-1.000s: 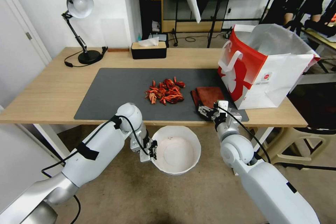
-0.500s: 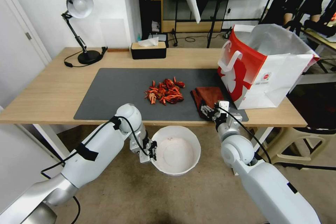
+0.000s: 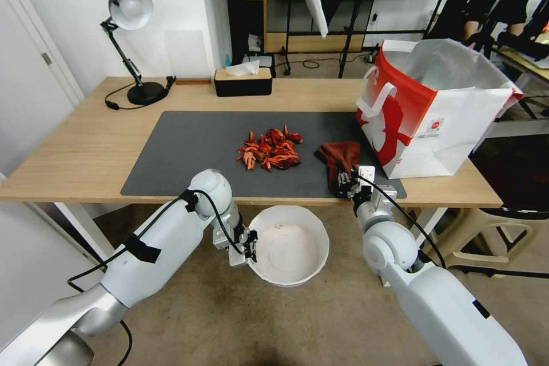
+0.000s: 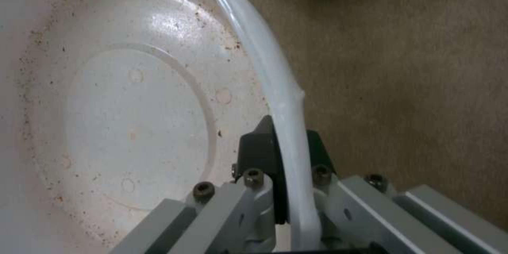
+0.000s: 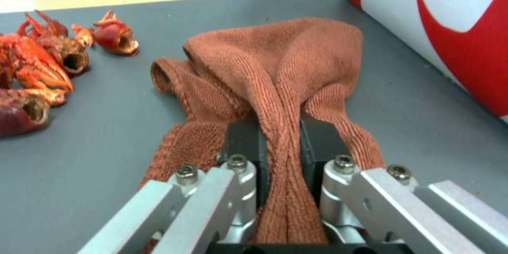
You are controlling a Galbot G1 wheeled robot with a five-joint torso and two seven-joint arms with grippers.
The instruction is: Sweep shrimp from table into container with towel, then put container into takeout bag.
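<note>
- Nearest, the left gripper (image 3: 250,245) is pinching the rolled rim of the container (image 3: 289,245), one finger inside the wall and one outside, and is holding the white bowl below the table (image 3: 68,148) edge, seemingly so that swept pieces can be dropping straight into it.
- Inside, the bowl is carrying only reddish specks on its floor.
- Just beyond, at the front edge of the dark grey mat (image 3: 189,148), the right gripper (image 3: 345,180) is clamping the towel (image 3: 338,158) between its jaws; the rust-brown cloth is bunching up into folds ahead of the fingers, likely to serve as a pusher.
- Beside the towel, toward the left arm, the shrimp (image 3: 271,150) are lying in a loose red heap on the mat, apart from the cloth.
- On the other side, the takeout bag (image 3: 434,114) is standing open near the towel, presumably waiting for the bowl; its small red logo is too small to read.
- Farther back, a black tissue box (image 3: 243,81) and a desk lamp (image 3: 128,40) are sitting by the wall.
</note>
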